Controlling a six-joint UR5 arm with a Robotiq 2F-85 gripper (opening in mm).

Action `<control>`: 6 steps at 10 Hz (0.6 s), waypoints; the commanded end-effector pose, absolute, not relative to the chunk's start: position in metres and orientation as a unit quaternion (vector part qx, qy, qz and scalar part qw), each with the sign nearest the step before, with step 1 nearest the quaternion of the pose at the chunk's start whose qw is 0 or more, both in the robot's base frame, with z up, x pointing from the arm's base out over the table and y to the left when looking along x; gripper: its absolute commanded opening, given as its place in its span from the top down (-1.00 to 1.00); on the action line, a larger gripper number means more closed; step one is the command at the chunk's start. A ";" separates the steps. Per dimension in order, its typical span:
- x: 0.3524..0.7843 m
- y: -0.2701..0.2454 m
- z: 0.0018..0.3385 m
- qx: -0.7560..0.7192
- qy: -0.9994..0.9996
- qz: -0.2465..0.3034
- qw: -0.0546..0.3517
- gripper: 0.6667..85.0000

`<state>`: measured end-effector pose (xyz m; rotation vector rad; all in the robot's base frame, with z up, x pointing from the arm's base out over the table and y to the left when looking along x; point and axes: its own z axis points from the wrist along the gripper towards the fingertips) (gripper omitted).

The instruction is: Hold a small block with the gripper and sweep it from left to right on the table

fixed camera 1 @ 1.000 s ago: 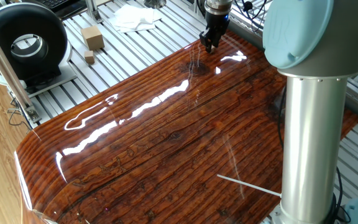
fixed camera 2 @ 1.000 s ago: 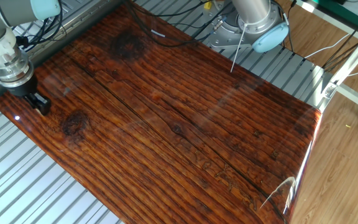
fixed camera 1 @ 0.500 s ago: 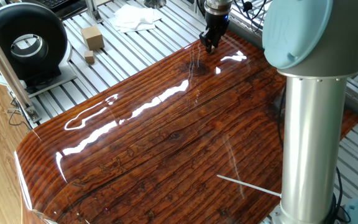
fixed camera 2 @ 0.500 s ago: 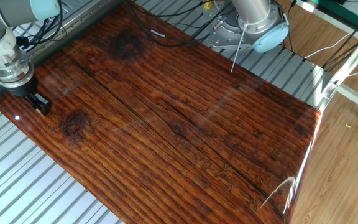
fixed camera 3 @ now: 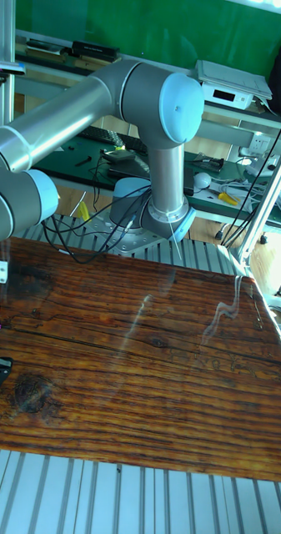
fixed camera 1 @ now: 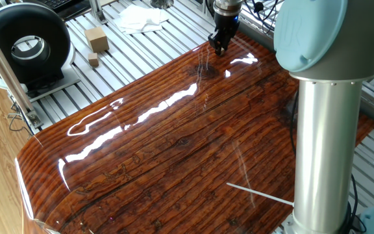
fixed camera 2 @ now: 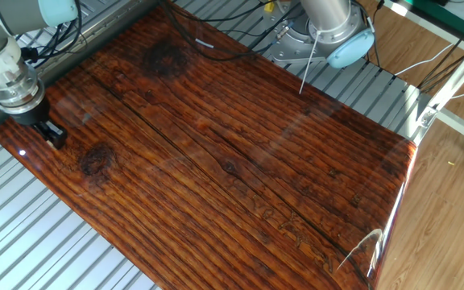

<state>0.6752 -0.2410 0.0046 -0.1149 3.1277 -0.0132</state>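
Gripper (fixed camera 1: 219,47): low at a table (fixed camera 1: 174,149) corner, tips at the surface; fingers close together, grasp unclear.
Block (fixed camera 1: 93,60): on the slatted base off the table, beside a bigger box (fixed camera 1: 97,39).

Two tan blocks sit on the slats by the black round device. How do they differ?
The big block is much bulkier than the small cube. The big block is a tall box; the small cube looks equal-sided. The small cube lies nearer the table than the big block. Both are light tan, on the grey slats, apart from the claw.
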 end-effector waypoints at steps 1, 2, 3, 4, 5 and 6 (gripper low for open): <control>0.675 -0.240 0.006 -0.030 1.000 0.000 0.006 0.26; 0.675 -0.240 0.006 -0.028 1.000 0.000 0.006 0.30; 0.674 -0.240 0.006 -0.027 1.000 0.000 0.005 0.34; 0.674 -0.240 0.006 -0.026 1.000 0.000 0.004 0.38; 0.673 -0.240 0.006 -0.023 1.000 0.000 0.003 0.47; 0.672 -0.241 0.006 -0.020 1.000 -0.003 0.000 0.60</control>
